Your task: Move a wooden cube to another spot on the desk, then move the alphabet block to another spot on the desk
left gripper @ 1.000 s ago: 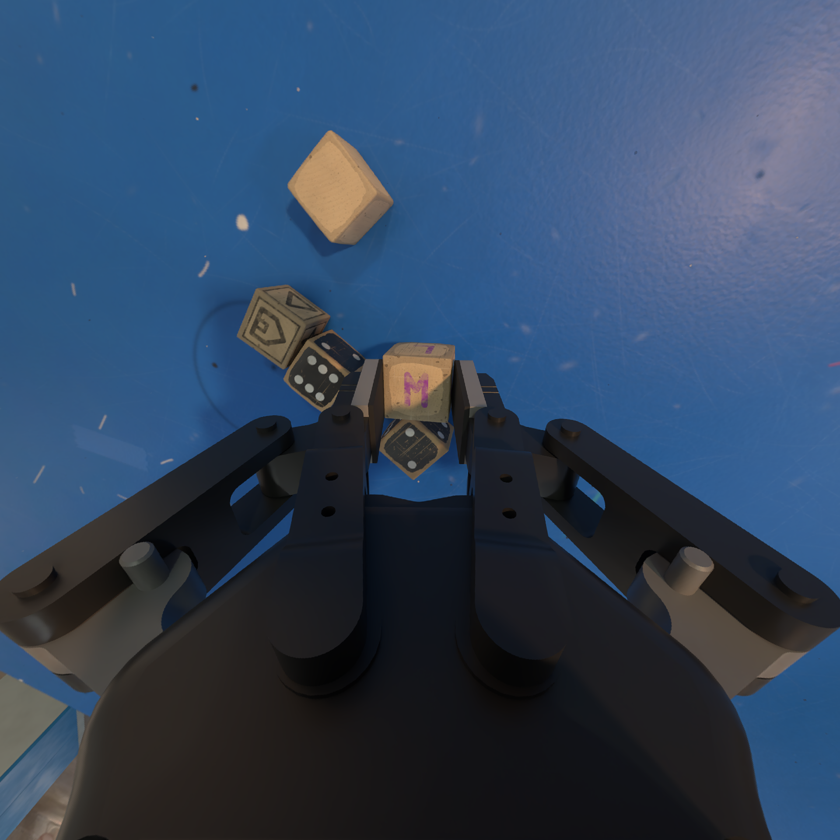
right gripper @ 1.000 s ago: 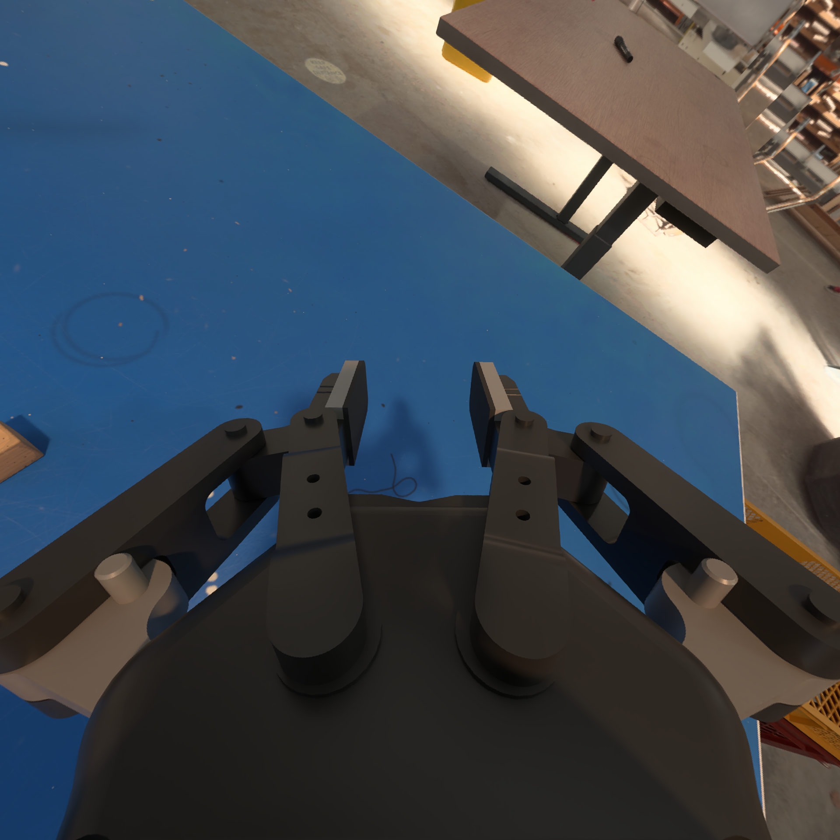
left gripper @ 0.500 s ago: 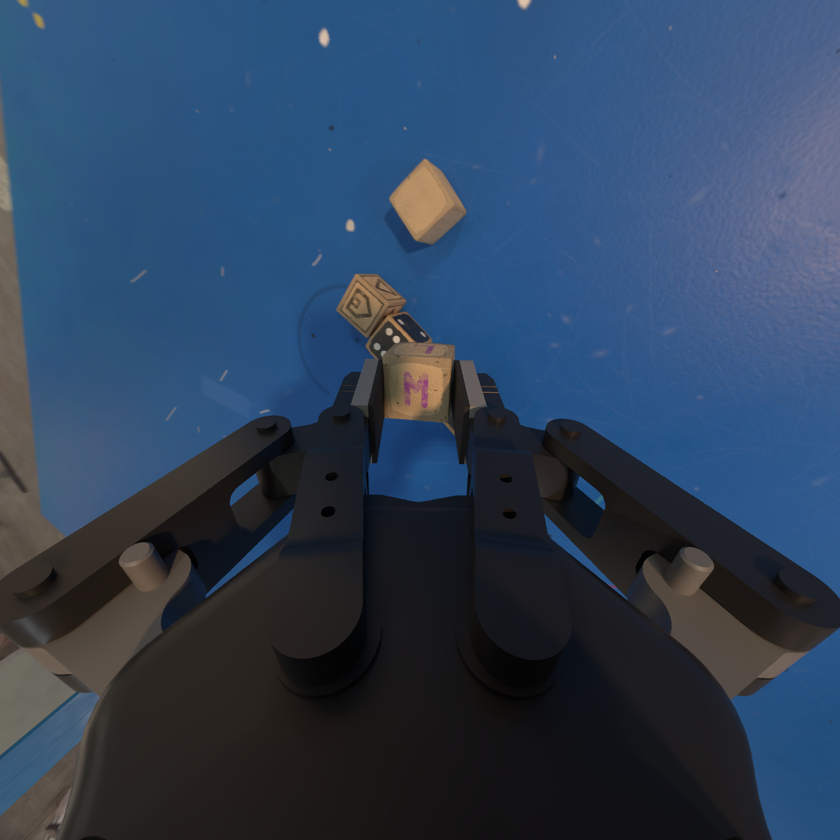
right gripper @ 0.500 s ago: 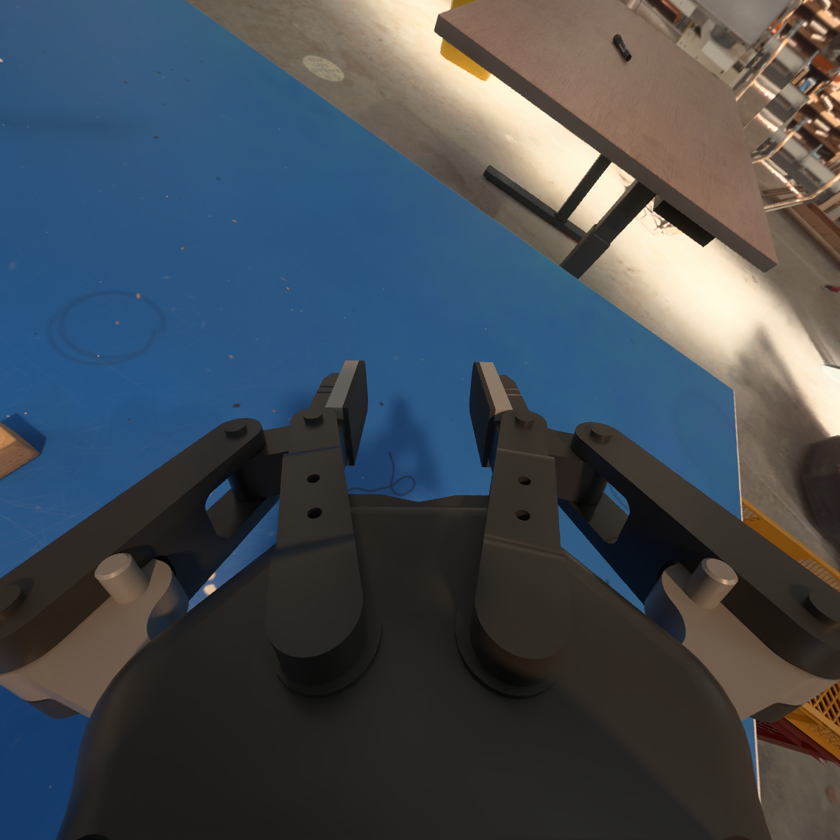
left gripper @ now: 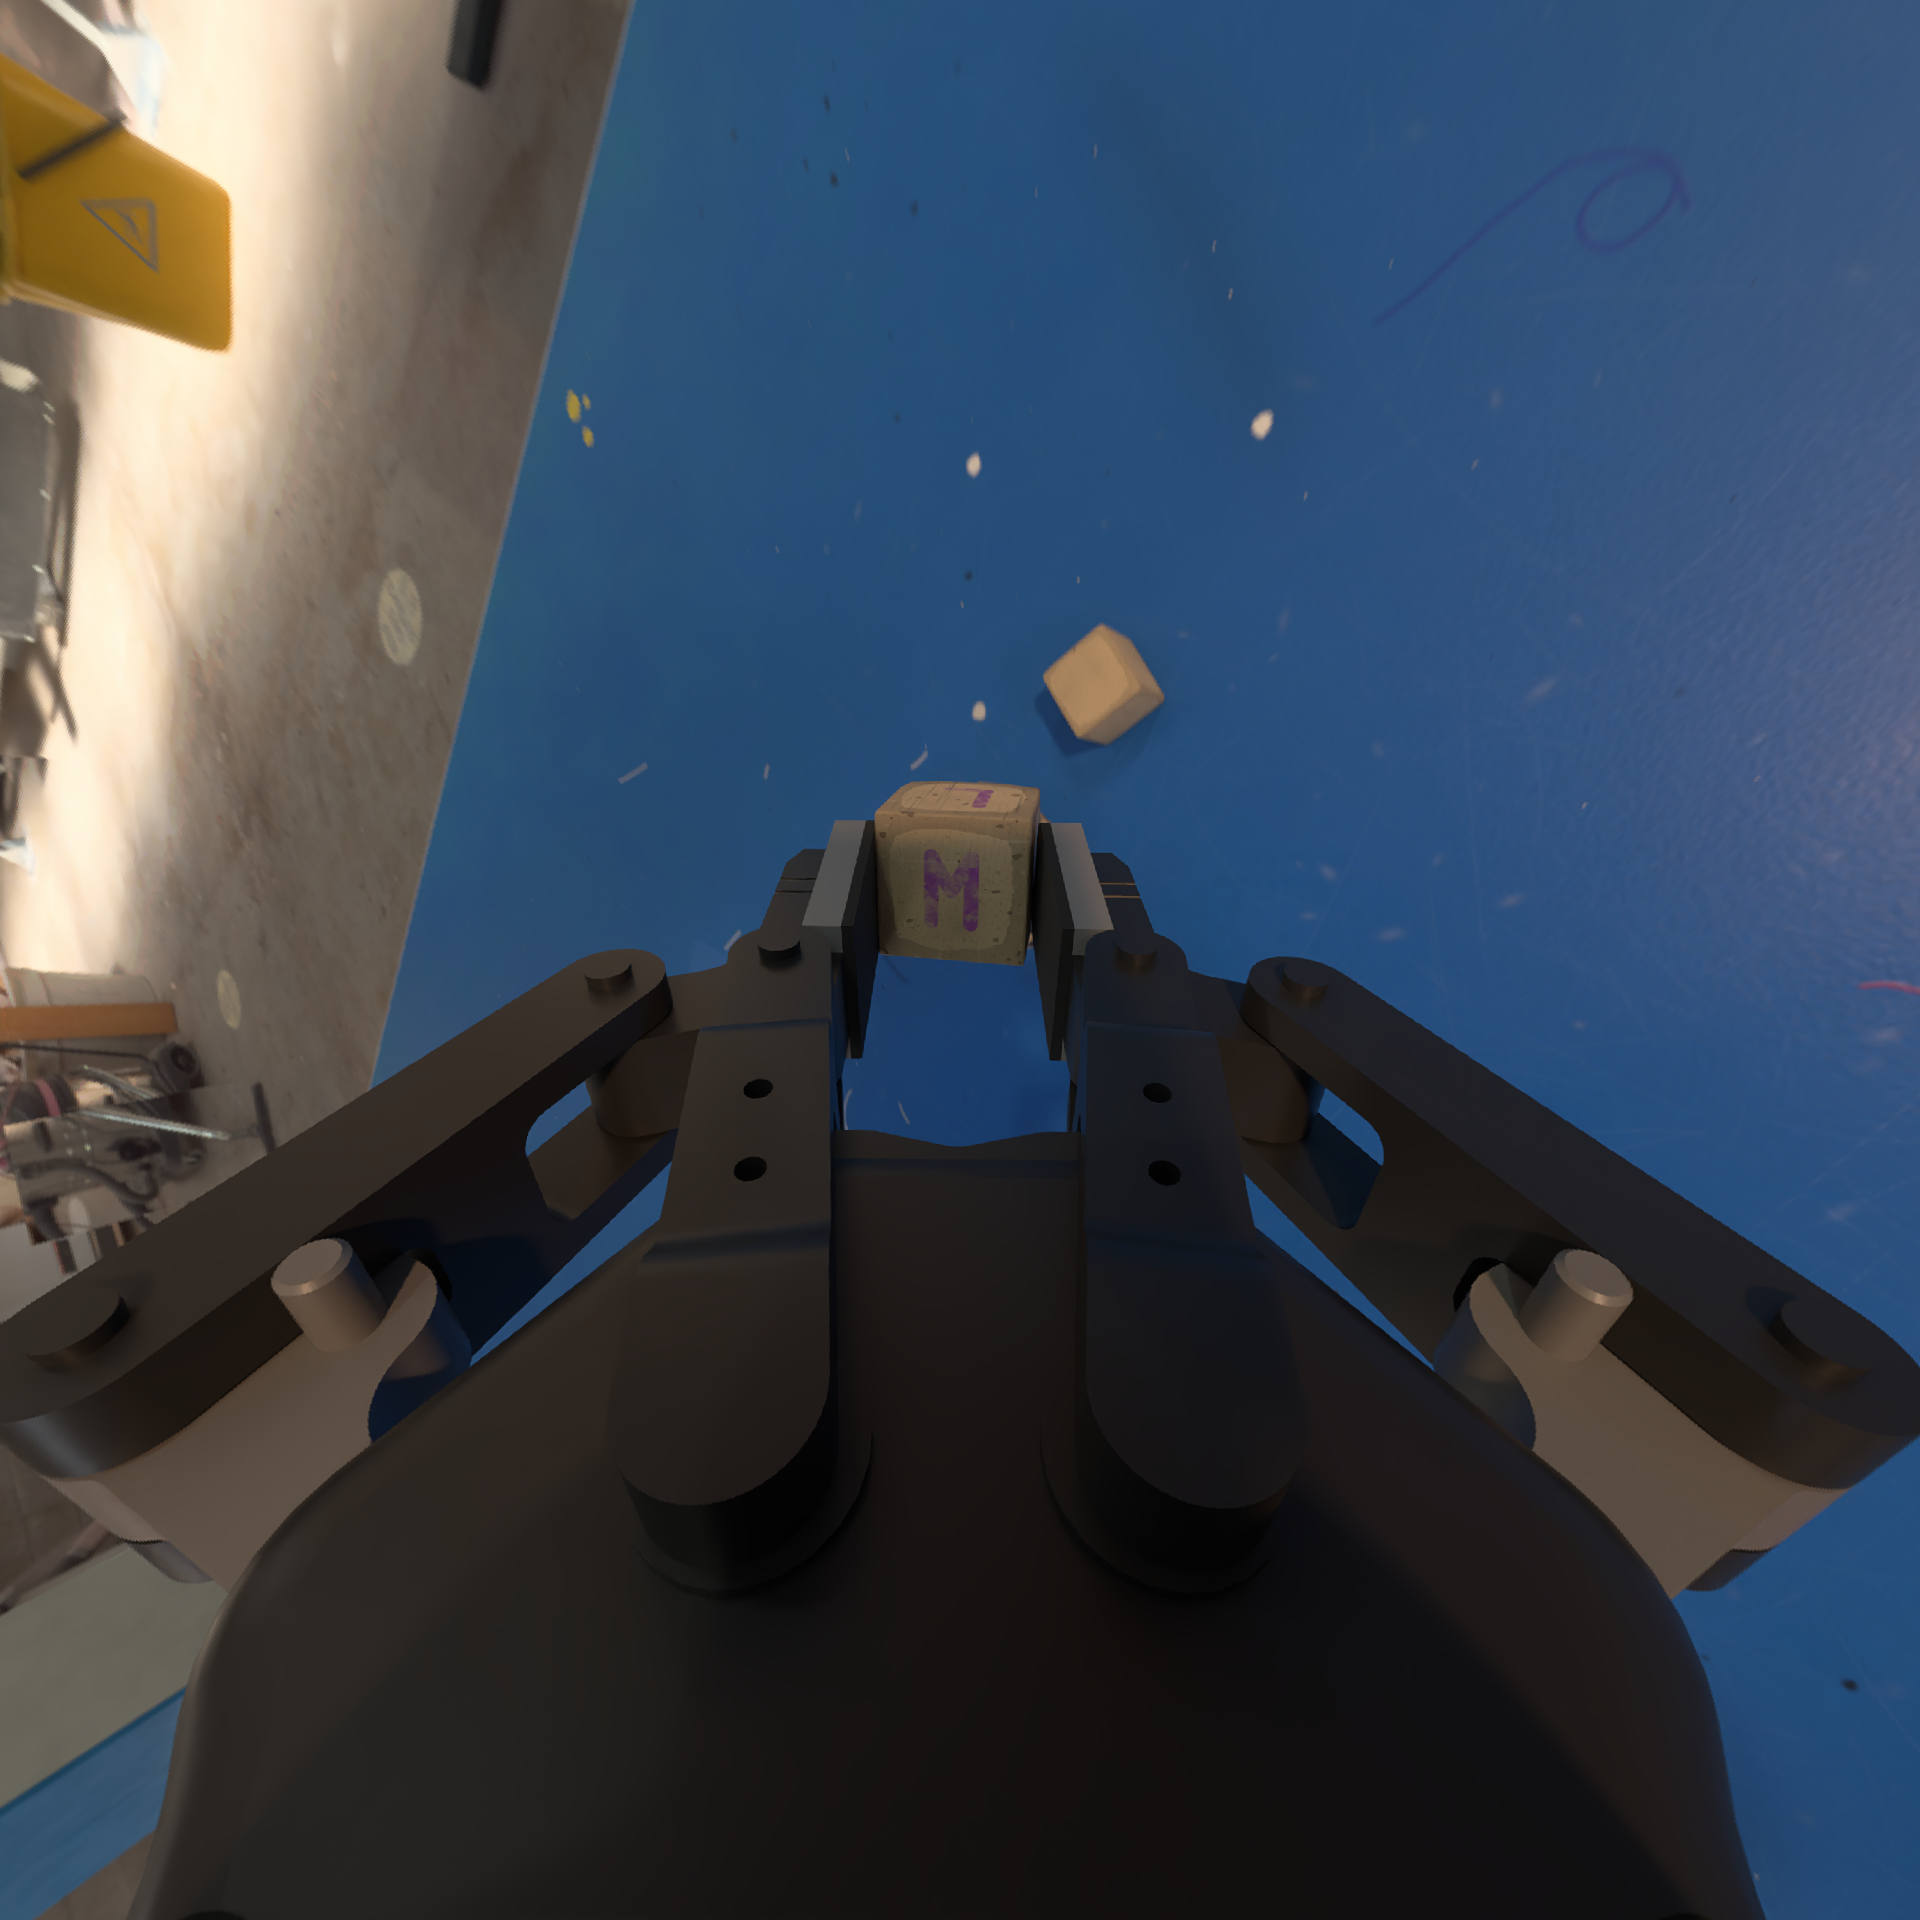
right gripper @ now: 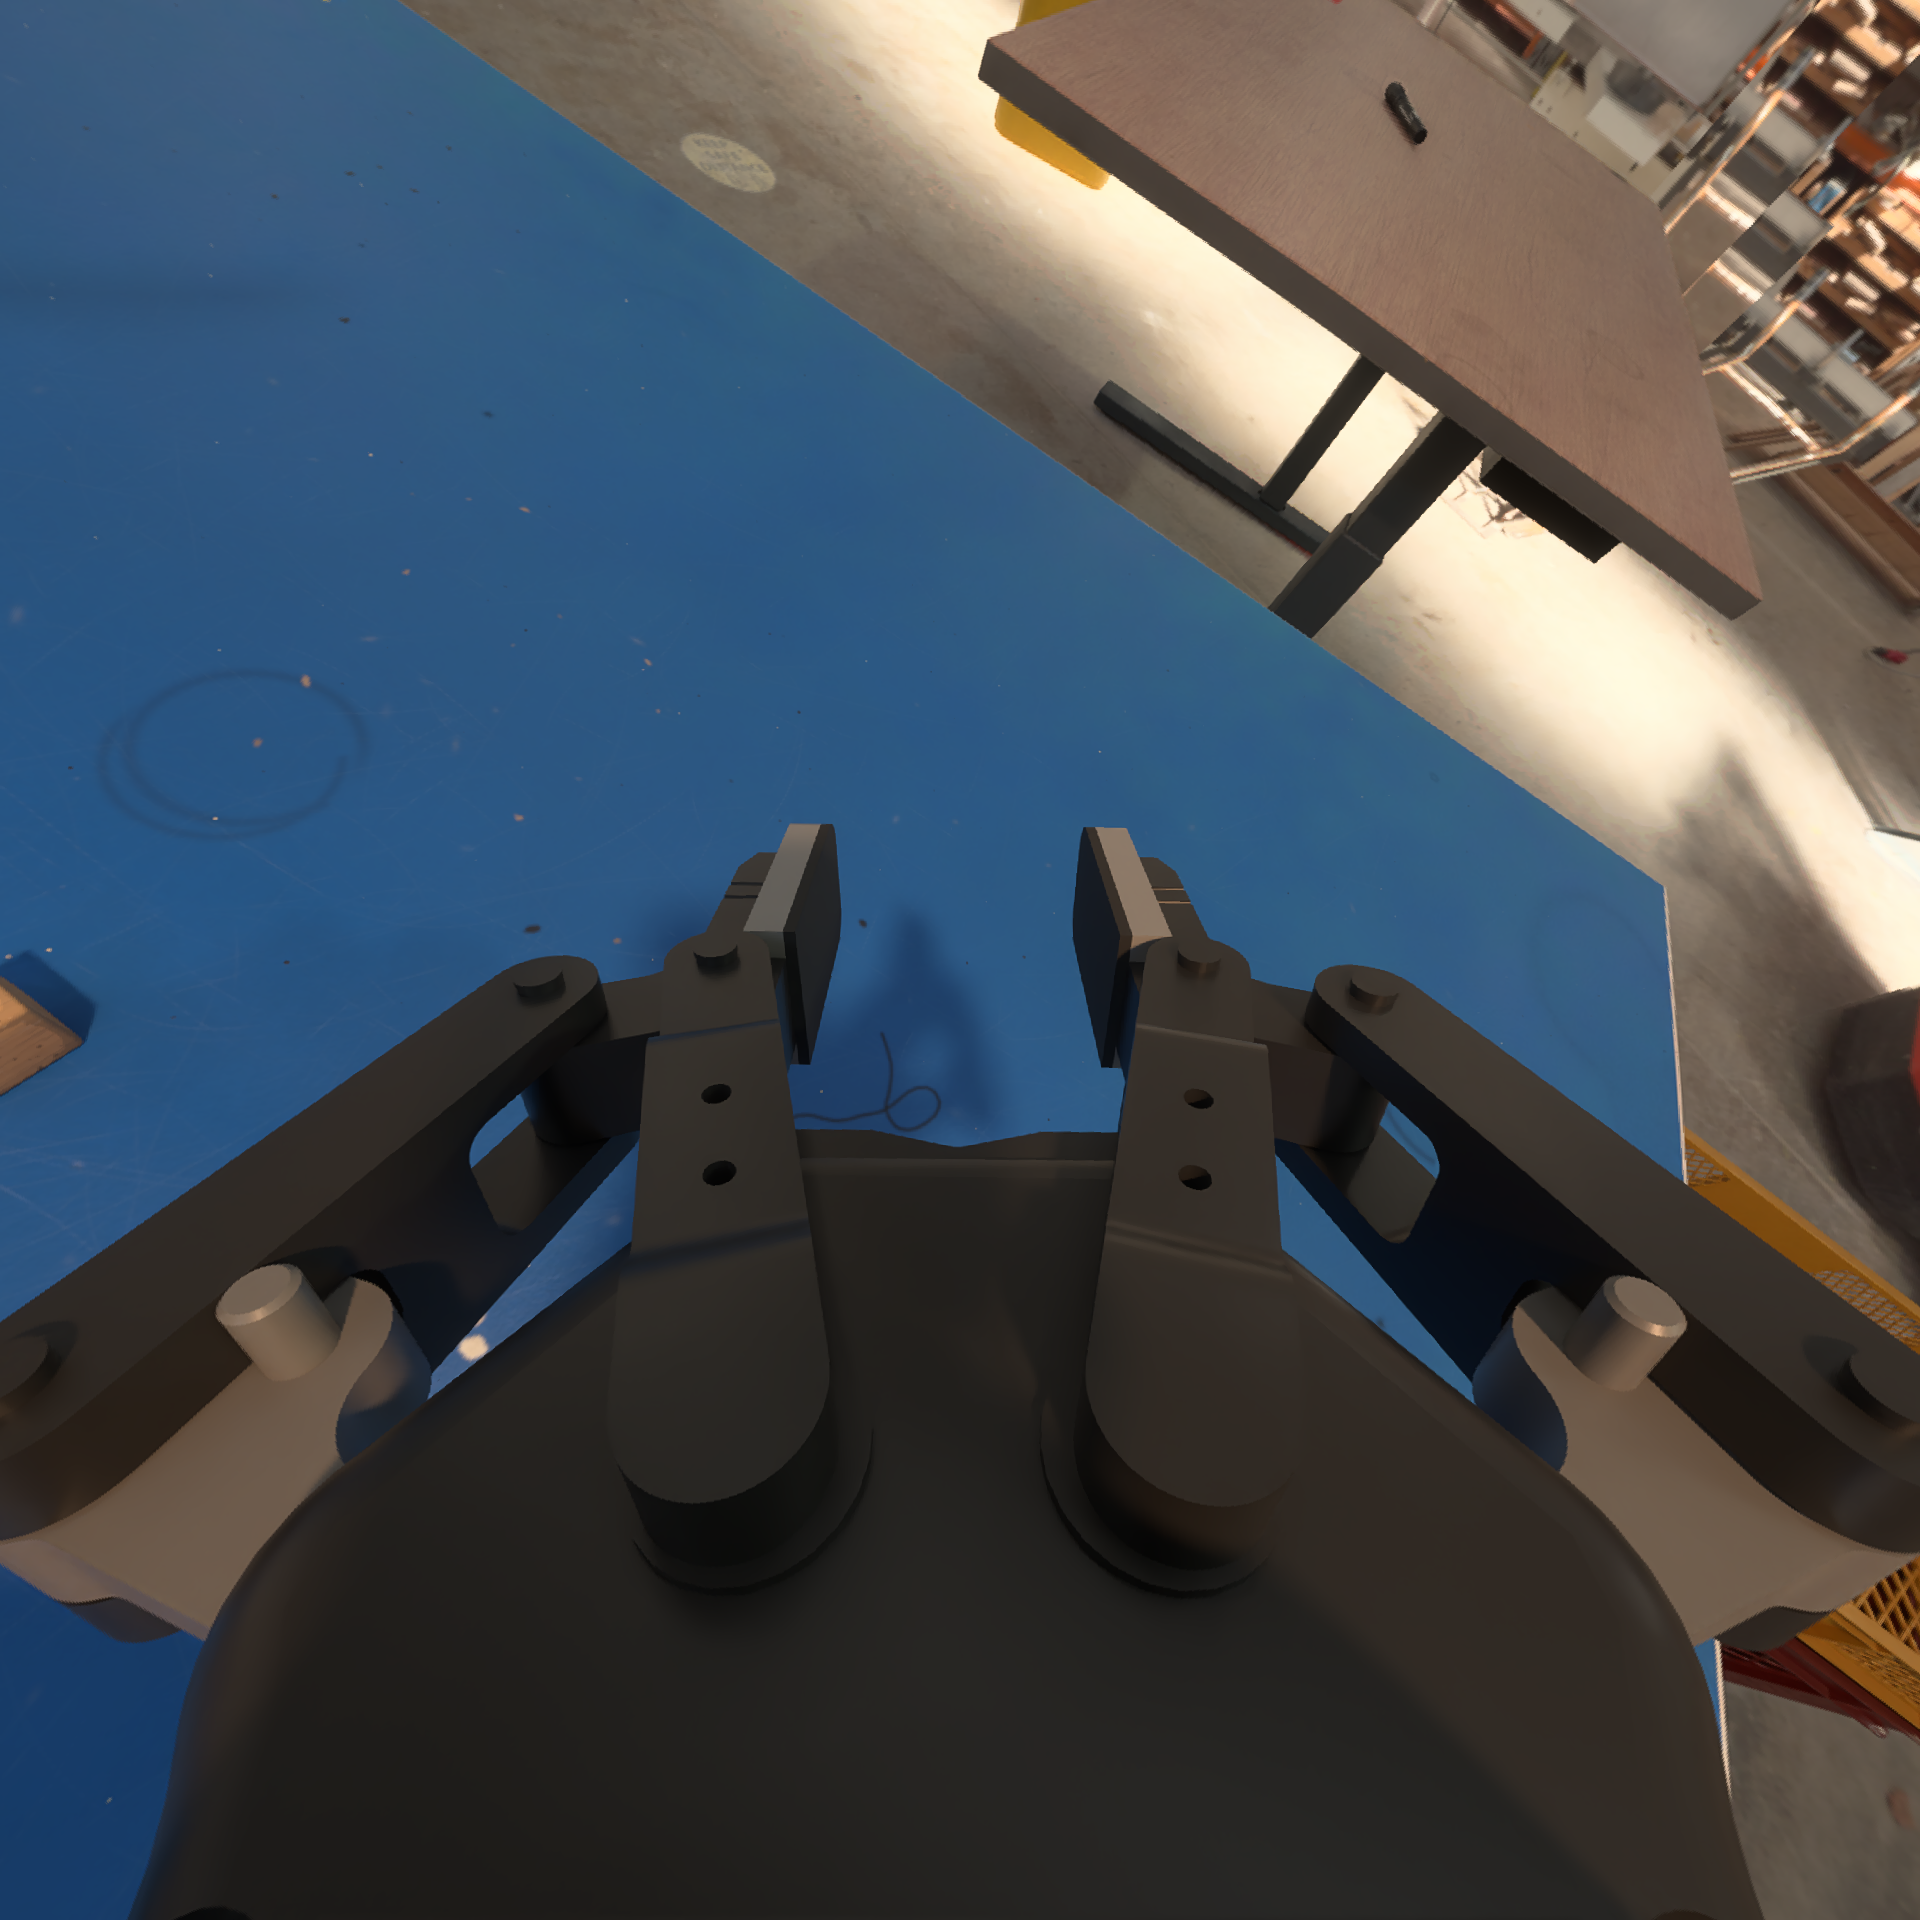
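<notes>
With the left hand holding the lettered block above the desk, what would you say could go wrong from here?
1. The alphabet block sits at the very tips of the left hand, so it might slip out during the carry.
2. The desk edge and the floor lie close on the left; a release there could lose the block.
3. The plain wooden cube rests just ahead; lowering there might knock it.

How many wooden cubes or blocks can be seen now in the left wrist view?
2. The alphabet block is clamped between the left gripper fingers, above the blue desk. The plain wooden cube lies on the desk beyond it, slightly right. Others may be hidden behind the gripper.
</notes>
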### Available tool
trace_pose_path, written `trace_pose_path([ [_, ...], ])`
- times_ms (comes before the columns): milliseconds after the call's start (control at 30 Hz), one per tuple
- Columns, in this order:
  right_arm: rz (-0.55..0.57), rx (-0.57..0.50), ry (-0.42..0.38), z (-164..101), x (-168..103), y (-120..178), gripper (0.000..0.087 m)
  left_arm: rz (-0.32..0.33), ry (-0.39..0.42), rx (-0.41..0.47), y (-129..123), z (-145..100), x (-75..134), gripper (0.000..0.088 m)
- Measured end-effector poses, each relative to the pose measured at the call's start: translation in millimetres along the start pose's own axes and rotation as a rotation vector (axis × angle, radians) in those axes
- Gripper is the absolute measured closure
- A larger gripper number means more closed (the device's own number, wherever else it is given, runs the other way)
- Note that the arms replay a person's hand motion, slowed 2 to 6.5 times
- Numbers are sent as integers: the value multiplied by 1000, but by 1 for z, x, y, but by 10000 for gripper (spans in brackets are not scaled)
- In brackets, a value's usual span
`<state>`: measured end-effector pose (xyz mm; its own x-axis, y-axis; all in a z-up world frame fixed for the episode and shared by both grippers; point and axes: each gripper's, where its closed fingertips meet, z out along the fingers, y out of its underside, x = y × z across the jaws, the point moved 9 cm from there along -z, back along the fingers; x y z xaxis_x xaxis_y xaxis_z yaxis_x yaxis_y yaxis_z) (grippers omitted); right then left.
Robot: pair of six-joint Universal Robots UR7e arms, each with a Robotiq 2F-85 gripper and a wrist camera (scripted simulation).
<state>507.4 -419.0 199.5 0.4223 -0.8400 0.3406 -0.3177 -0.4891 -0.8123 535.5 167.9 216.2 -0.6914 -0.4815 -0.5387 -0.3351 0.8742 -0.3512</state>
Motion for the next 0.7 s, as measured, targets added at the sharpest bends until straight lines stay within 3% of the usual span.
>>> trace_pose_path([
  [400, 5, 7, 2, -2, 1, 0, 463, 37, -41, 248, -36, -38, 13, 609],
  [700, 5, 9, 1, -2, 1, -1, 463, 104, 25, 417, -71, -56, 38, 609],
])
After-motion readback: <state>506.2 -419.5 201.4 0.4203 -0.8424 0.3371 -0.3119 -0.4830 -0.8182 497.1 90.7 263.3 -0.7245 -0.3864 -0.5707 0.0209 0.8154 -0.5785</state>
